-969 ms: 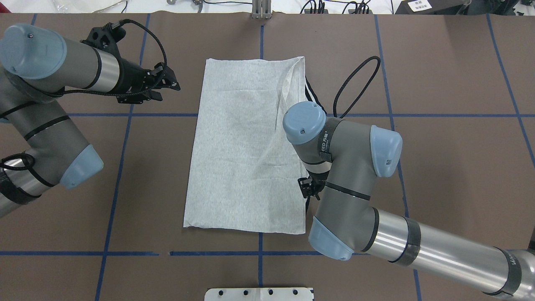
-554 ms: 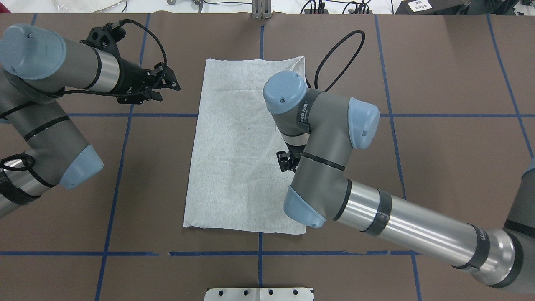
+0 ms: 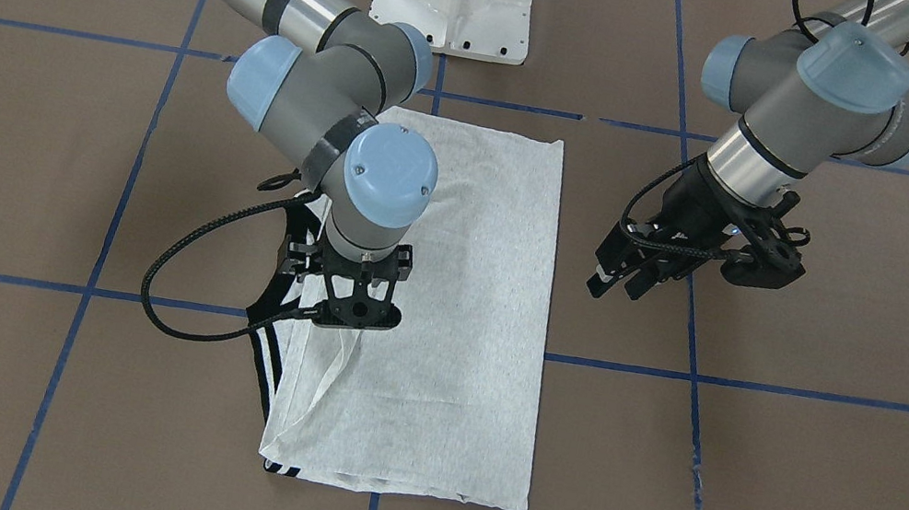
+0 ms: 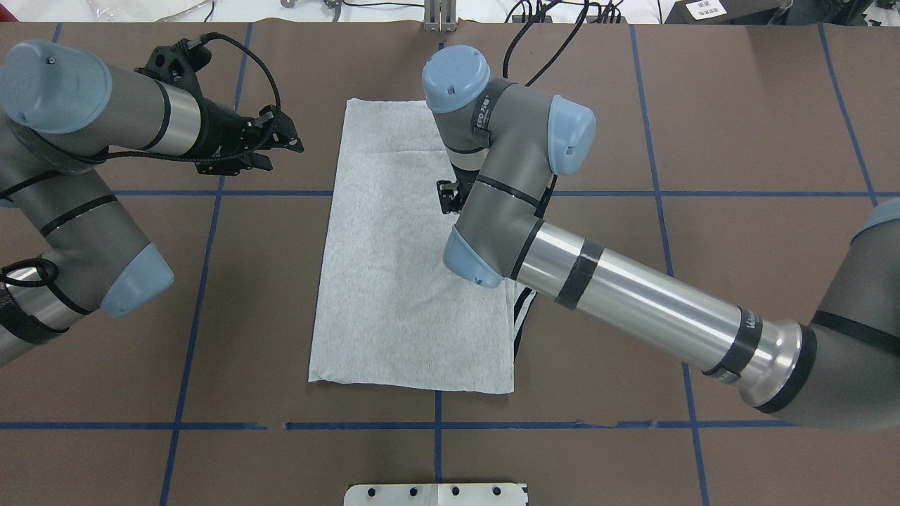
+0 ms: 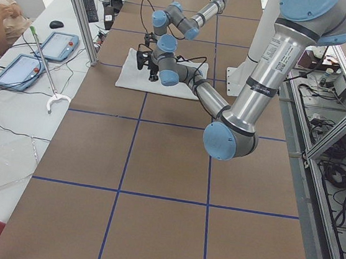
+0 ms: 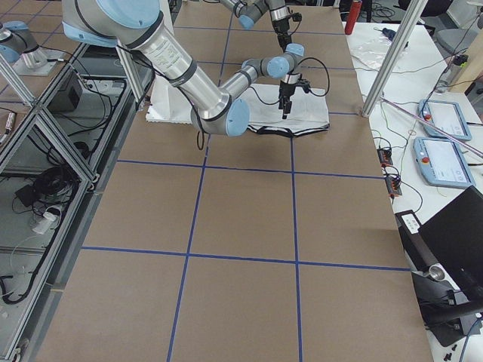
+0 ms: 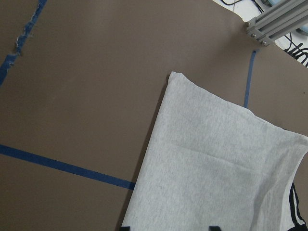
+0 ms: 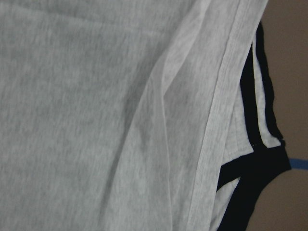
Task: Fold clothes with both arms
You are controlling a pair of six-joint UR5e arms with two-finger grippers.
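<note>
Right gripper over folded T-shirt, left gripper off to the side

Right gripper (image 3: pixel 355 312) hangs low over the folded grey T-shirt (image 4: pixel 394 281), near its black-striped edge; its fingers are apart, not pinching fabric. The T-shirt lies flat as a long rectangle on the brown table (image 4: pixel 738 140), black collar trim (image 8: pixel 250 192) poking out along one side. Left gripper (image 3: pixel 618 279) hovers beside the shirt, clear of it, fingers slightly apart and holding nothing.

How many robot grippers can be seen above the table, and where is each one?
2. The left gripper hangs beside the T-shirt, over bare table. The right gripper is over the shirt's striped edge. No others show.
</note>
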